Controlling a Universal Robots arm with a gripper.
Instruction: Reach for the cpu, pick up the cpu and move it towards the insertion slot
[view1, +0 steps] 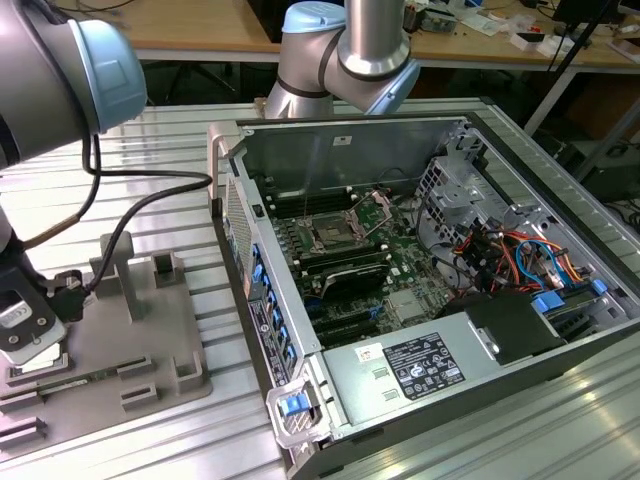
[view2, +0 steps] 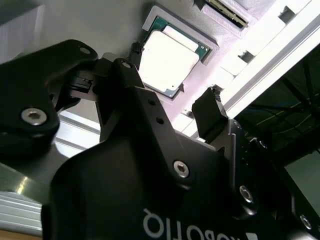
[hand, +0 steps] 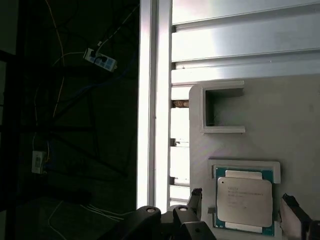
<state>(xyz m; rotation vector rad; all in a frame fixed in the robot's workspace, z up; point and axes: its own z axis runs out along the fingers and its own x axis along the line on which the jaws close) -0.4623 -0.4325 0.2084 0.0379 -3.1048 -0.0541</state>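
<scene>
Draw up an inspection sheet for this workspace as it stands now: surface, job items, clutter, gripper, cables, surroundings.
Surface: ribbed aluminium table carrying a grey fixture tray and an open computer case.
Cpu: cpu lies flat in its tray recess, not lifted.
Insertion slot: insertion slot sits inside the case, far from the gripper.
Clutter: nothing seen.
Gripper: gripper open, fingers on either side of the cpu, not touching it.
Cables: black cable loops off the arm; red and blue wires in the case.
Surroundings: wooden benches behind.
</scene>
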